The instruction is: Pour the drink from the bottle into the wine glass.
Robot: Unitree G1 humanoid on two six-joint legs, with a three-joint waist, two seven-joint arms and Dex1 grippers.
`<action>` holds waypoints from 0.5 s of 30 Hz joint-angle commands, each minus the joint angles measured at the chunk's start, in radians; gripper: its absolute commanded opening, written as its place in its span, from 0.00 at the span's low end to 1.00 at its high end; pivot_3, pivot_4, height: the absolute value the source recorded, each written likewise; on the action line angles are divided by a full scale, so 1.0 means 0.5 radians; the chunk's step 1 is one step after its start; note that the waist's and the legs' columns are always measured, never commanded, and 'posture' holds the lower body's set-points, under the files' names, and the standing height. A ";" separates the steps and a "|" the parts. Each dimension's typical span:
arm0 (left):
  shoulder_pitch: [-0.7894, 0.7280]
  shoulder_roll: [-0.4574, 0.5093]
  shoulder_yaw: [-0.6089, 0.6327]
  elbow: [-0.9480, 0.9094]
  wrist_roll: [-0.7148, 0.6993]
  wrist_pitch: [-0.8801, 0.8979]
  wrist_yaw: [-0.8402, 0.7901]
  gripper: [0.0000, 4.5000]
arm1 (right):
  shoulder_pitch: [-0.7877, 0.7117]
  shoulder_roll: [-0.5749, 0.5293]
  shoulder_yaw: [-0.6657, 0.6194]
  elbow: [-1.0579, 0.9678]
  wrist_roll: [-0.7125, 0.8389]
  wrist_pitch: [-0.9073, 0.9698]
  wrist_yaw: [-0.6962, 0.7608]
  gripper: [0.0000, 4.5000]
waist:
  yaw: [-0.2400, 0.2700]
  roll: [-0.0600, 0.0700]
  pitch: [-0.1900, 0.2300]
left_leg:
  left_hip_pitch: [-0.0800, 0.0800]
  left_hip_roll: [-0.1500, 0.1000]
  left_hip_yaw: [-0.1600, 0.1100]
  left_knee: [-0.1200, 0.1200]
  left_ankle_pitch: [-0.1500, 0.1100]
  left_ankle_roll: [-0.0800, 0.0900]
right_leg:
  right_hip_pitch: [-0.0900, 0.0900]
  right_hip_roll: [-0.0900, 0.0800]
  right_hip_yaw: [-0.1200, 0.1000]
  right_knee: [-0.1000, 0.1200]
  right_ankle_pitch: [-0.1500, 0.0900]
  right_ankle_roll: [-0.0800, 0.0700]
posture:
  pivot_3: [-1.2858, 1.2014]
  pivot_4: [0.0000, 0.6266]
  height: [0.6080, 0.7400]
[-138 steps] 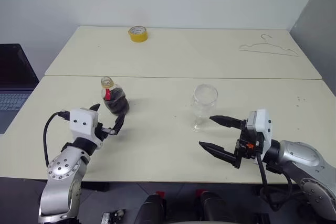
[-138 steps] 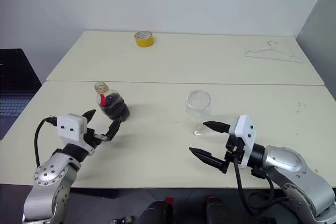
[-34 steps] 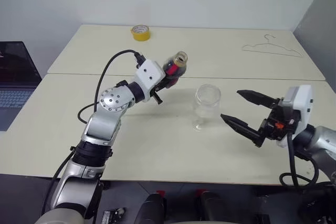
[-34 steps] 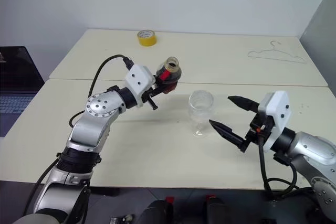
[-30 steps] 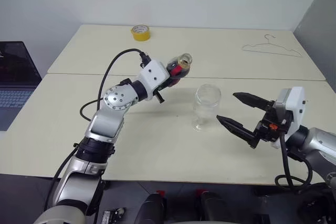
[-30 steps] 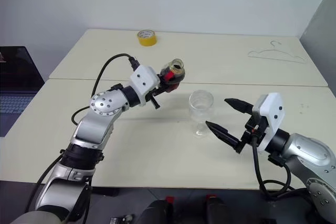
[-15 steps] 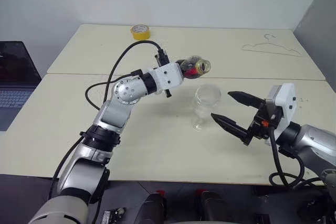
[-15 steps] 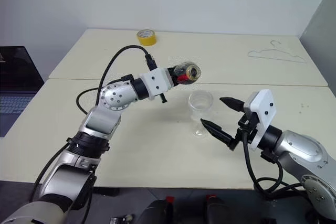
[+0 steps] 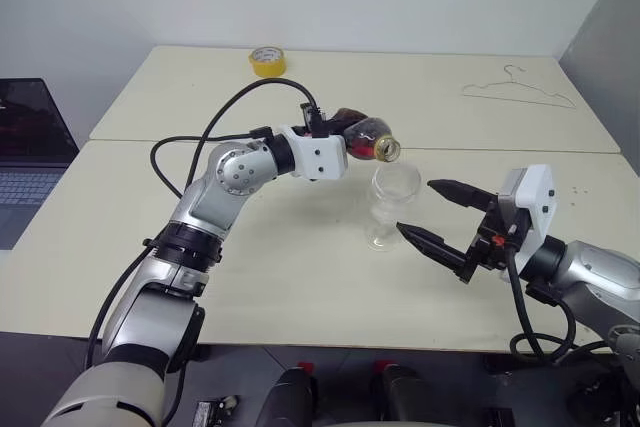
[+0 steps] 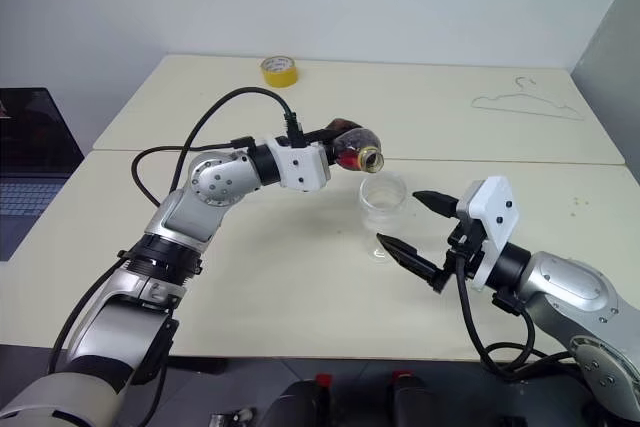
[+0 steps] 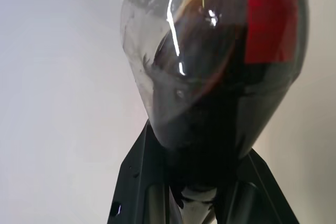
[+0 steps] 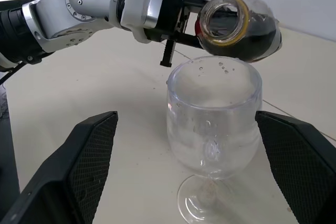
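My left gripper (image 9: 338,133) is shut on the bottle (image 9: 364,133), a small clear one with a red neck label. It holds the bottle on its side above the table. The uncapped, yellow-ringed mouth (image 12: 224,19) tips slightly down, just over the wine glass rim. The dark drink (image 12: 255,31) lies along the bottle's lower side, and also shows in the left wrist view (image 11: 210,108). The wine glass (image 9: 392,197) stands upright, its bowl (image 12: 212,111) clear with a few droplets. My right gripper (image 9: 417,207) is open, its fingers (image 12: 86,156) flanking the glass without touching.
A yellow tape roll (image 9: 265,61) sits at the far edge of the back table. A wire hanger (image 9: 517,90) lies at the far right. A laptop (image 9: 25,162) is off the table's left side. A seam (image 9: 150,144) joins the two tables behind the glass.
My left wrist has rolled, turning the bottle from mouth-up to lying on its side with the mouth dipped over the glass rim. The right gripper has stayed open beside the glass.
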 commanded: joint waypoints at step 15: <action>-0.170 0.043 0.009 0.164 0.256 -0.364 0.320 0.12 | -0.048 0.018 -0.001 -0.052 -0.003 -0.022 -0.025 1.00 | -0.001 0.000 0.000 | 0.000 0.000 0.000 0.000 0.000 0.000 | -0.001 0.000 0.000 0.001 0.000 0.000 | 0.52 0.24 1.00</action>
